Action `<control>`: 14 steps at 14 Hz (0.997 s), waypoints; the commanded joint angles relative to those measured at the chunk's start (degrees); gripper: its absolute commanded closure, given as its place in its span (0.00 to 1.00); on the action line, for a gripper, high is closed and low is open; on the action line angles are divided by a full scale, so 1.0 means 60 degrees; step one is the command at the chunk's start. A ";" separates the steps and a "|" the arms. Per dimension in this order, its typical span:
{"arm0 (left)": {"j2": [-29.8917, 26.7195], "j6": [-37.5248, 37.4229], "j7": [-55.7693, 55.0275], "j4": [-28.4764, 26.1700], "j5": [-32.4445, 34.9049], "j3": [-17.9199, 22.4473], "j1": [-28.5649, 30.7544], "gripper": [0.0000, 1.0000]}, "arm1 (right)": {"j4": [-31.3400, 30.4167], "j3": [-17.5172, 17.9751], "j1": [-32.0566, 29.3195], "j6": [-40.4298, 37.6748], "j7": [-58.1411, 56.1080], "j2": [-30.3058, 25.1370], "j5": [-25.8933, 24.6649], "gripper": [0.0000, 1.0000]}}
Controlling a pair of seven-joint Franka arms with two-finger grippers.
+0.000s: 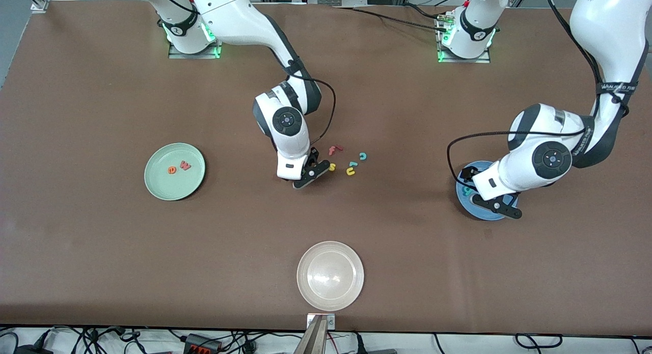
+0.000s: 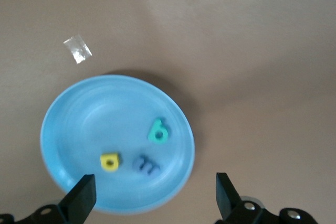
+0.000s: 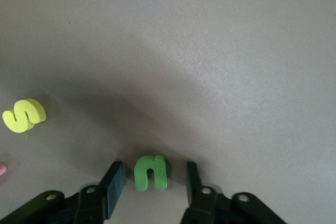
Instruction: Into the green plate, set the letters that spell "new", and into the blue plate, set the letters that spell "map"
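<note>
Right gripper (image 3: 151, 188) is down at the brown tabletop (image 1: 102, 252) near the middle, its two black fingers (image 3: 111, 183) standing either side of the small green foam n (image 3: 151, 172); narrow gaps show on both sides, so nothing is gripped. Just beside it lies the yellow foam s (image 1: 332, 166), with the yellow u (image 1: 350, 171), a teal c (image 1: 362, 156), a second small teal piece (image 1: 352, 164) and the red f (image 1: 333, 150) scattered close by toward the left arm's end. Left gripper (image 2: 152, 200) hangs over the round medium-blue plate (image 2: 73, 124), fingers spread wide and empty. On that plate lie the blue foam m (image 2: 146, 165), the teal p (image 2: 158, 130) and the yellow a (image 2: 109, 161), near one another but not touching. Toward the right arm's end sits the round pale mint-green plate (image 1: 159, 183), holding the orange e (image 1: 172, 169) and the red w (image 1: 185, 165) side by side. A whitish-beige plate (image 1: 330, 275) rests nearest the front camera.
</note>
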 commanded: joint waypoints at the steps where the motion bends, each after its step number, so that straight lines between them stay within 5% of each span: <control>1: -0.0186 -0.2214 -0.0134 0.1229 0.0039 -0.0665 0.0060 0.00 | 0.0304 -0.0017 0.0017 0.0077 -0.0202 0.0256 0.0166 0.67; 7: -0.0201 -0.5588 -0.0501 0.4173 0.0009 -0.1590 0.0060 0.00 | -0.0062 -0.0338 -0.0566 -0.0914 -0.0143 -0.0342 0.0196 0.88; 10: -0.0273 -0.6118 -0.0443 0.5158 -0.0166 -0.1649 0.0089 0.00 | -0.0062 -0.1754 -0.0701 -0.3212 -0.0012 -0.0710 0.0181 0.91; 11: -0.0622 -0.6118 -0.0428 0.5174 -0.0326 -0.1489 0.0060 0.00 | -0.0077 -0.2398 -0.0671 -0.3915 0.0003 -0.0725 0.0181 0.91; 14: -0.2012 -0.6001 -0.0384 0.4810 -0.1903 0.0409 -0.0451 0.00 | -0.0717 -0.3676 -0.0685 -0.4903 -0.0143 -0.1045 0.0181 0.91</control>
